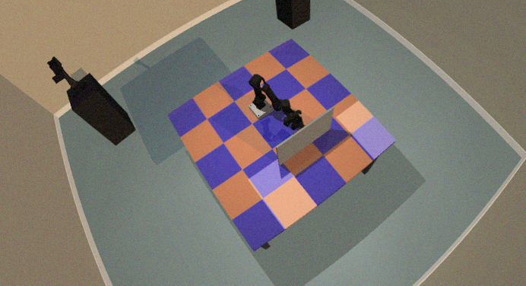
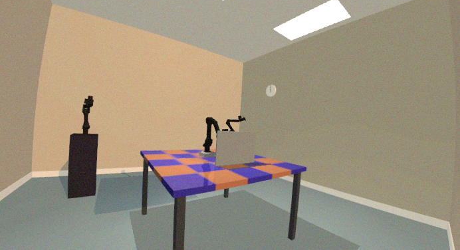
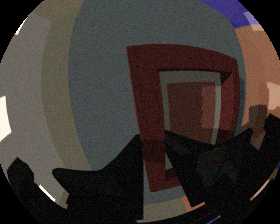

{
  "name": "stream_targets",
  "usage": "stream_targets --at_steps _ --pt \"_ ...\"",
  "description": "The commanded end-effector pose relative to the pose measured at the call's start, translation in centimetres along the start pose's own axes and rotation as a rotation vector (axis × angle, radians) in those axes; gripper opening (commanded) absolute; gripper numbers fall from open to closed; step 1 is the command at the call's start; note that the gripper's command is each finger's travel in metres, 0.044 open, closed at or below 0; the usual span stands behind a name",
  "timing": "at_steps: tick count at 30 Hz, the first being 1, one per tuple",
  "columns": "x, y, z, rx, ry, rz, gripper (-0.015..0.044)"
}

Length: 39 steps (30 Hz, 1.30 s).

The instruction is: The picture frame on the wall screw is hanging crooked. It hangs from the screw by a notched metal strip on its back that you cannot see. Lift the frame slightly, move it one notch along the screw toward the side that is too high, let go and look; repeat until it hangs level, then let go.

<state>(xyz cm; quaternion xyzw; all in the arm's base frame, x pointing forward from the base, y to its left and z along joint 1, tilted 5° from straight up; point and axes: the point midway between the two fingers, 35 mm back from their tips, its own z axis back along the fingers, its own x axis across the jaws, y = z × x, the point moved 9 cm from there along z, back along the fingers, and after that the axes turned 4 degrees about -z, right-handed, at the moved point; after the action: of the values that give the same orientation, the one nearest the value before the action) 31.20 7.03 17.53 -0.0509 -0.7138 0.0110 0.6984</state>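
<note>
Gripper [image 3: 157, 163] at the upper edge of the picture frame [image 3: 184, 106], one dark finger [image 3: 120, 169] on either side of the dark red border in the wrist view. Picture frame mounted against a grey upright panel [image 1: 304, 139] standing on the checkered table [image 1: 236, 195], on the face turned toward the arm. Frame itself visible in the wrist view only: dark red outer border, pale inner mat, brownish centre. Hidden behind the panel in the exterior view; not discernible from the top view. Frame edges slanted in the wrist view, though camera tilt prevents a verdict on level. Screw and notched strip not visible.

Arm [image 1: 271, 100] bolted to a pale base plate [image 1: 261, 111] near the table's middle, reaching from base toward the panel, wrist end close against the panel's near face. In the exterior view, arm [image 2: 210, 131] rising behind the panel [image 2: 235, 148], forearm sloping down behind its top edge.

Panel set diagonally across the purple and orange squares, casting a shadow on the tiles beyond it.

Surroundings: black pedestal [image 2: 82, 165] carrying a small dark device [image 2: 87, 114] by the tan wall, well apart from the table; second black pedestal [image 1: 292, 6] near the far room edge; round wall clock [image 2: 270, 90] on the grey wall.
</note>
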Motion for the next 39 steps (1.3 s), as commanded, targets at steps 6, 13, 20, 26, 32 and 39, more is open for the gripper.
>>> stream_targets --at_steps 6,13,20,26,32,39 --pt "0.0 0.0 0.0 0.002 0.002 -0.06 0.0" --pt "0.0 -0.1 0.0 0.002 0.002 -0.091 0.0" --pt "0.0 0.0 0.0 0.0 0.0 -0.083 0.0105" --pt "0.0 0.0 0.0 0.0 0.0 -0.083 0.026" --pt "0.2 0.2 1.9 0.001 0.001 -0.032 0.026" --pt "-0.6 -0.1 9.8 0.006 0.005 0.189 0.026"
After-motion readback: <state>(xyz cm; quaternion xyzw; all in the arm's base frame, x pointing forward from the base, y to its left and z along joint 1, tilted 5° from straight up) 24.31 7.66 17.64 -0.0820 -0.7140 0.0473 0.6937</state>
